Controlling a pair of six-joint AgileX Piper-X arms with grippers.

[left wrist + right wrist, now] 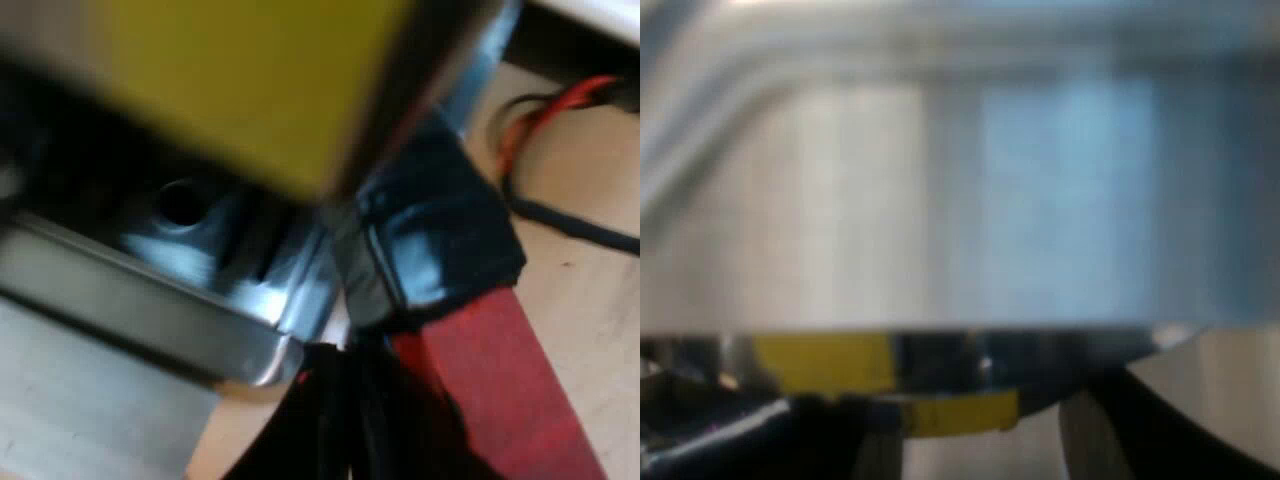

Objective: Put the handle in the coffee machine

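Note:
The holder's dark handle (440,235) with its red end (505,395) sits just under the espresso machine (240,80), beside the metal drip tray (150,310). The handle's dark part runs in under the machine's yellow panel, and the holder's metal head is hidden there. My left gripper (345,430) is right against the red end; whether it grips the end is unclear. My right gripper (970,455) is held very close to the machine's brushed metal front (970,200), over a yellow strip (830,365).
A wooden table top (590,220) lies beyond the handle, with black and red cables (545,120) on it. A pale rounded shape (1210,400) with a dark edge is near the right gripper; I cannot tell what it is.

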